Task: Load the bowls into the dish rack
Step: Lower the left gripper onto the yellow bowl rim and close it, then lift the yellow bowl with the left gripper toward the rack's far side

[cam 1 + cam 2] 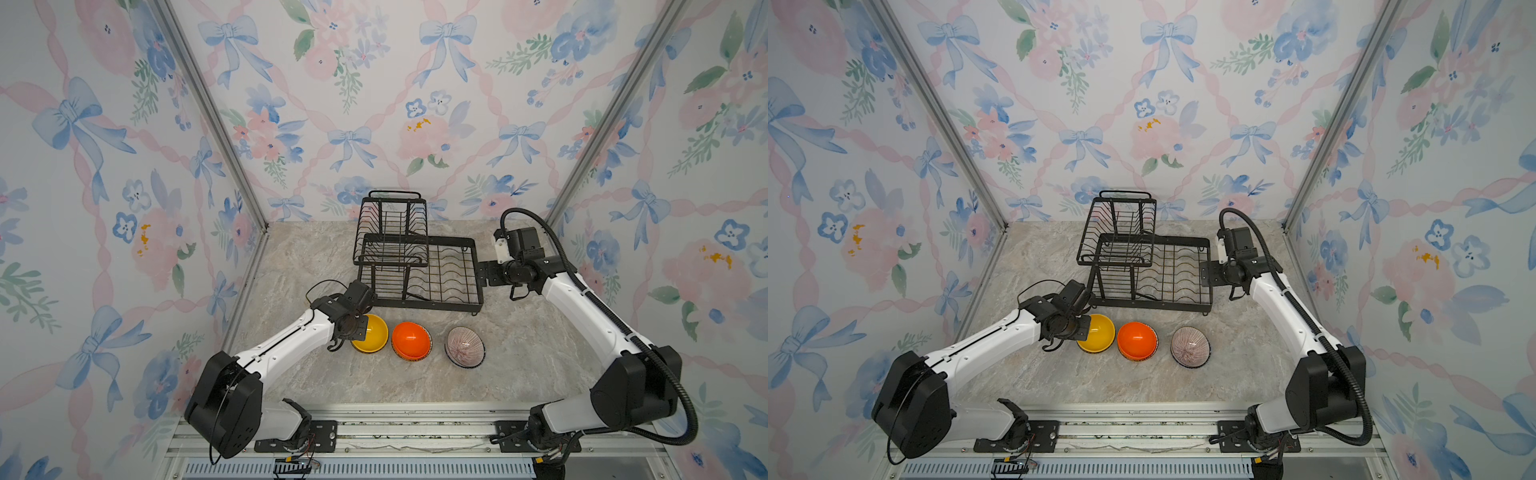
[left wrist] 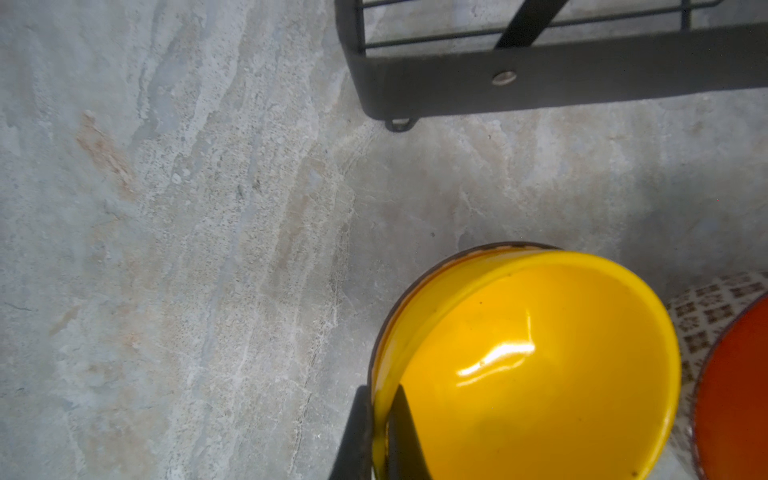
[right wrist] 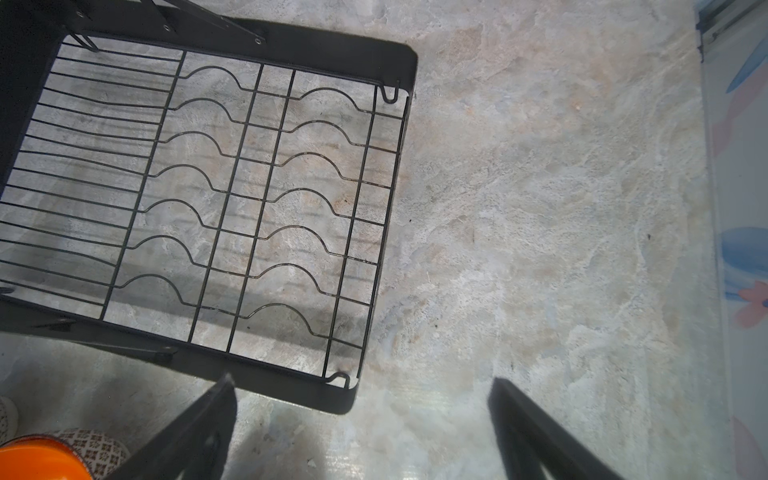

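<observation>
Yellow, glossy and round, the first bowl point(image 1: 372, 333) stands in the lower centre of both top views. It is the leftmost in a row of three on the grey-beige marble-patterned table point(image 1: 519, 357). The left gripper point(image 2: 380, 415) pinches its rim. In the left wrist view one black finger point(image 2: 405, 432) lies inside the wall and the other lies outside. A dark edge shows under this bowl, and I cannot tell what it belongs to.

Just to its right is the orange bowl point(image 1: 411, 340), which has a white outer wall with brown lattice pattern point(image 2: 702, 316). Further right, a little apart, is the pale bowl with pink stripes point(image 1: 464, 347), and it looks tilted.

Above the row, in the middle of both top views, stands the black wire dish rack point(image 1: 440, 306). Its raised basket is on the left and its wider slotted tray is on the right, and no bowl is in it.

The right gripper point(image 3: 361, 395) hangs at the right edge of the tray. Its fingers are spread wide and hold nothing.
</observation>
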`<state>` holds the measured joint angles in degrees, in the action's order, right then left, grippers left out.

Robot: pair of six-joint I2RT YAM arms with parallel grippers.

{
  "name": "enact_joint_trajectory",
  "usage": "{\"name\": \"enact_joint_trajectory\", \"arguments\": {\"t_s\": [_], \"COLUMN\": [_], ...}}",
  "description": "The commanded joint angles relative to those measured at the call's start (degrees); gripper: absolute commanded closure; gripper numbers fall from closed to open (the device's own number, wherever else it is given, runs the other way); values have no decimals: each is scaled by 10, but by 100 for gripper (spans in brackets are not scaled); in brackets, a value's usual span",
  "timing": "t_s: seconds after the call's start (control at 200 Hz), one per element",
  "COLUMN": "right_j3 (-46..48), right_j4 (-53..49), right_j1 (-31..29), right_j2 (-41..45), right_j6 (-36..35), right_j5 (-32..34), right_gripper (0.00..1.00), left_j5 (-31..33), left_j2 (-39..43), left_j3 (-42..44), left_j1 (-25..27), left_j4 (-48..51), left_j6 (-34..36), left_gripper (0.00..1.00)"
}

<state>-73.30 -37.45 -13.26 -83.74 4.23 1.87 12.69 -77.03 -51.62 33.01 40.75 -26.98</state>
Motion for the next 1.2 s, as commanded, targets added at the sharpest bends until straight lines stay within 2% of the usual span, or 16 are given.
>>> {"name": "enact_joint_trajectory", "arguments": {"t_s": [0.0,0.37,0.665,0.82,1.04,1.11,1.19], "right_j3": [-12,-11,-28,-44,-69,-78,-91], "right_j4": [-4,-7,-16,-28,-50,-56,-65], "right_j1": [-7,-7,-7,-8,-8,-8,-9], "right_j2": [8,21,42,70,132,149,163], "right_j6": [-6,-6,-2,6,8,9,9], "right_j5": [-6,-5,-25,-45,-54,-57,-63], "right_gripper": [3,3,3,3,3,3,3], "left_j5": [12,14,20,30,51,41,1], "left_j2": [13,43,84,67,35,36,43], "left_j3": [-28,-67,-147,-205,-299,-314,-314], "left_j1": [2,4,46,87,176,194,195], "left_j4": [12,33,30,25,-1,-36,-96], "left_j6": [14,40,78,83,98,115,136], "left_gripper": [100,100,100,100,100,100,100]}}
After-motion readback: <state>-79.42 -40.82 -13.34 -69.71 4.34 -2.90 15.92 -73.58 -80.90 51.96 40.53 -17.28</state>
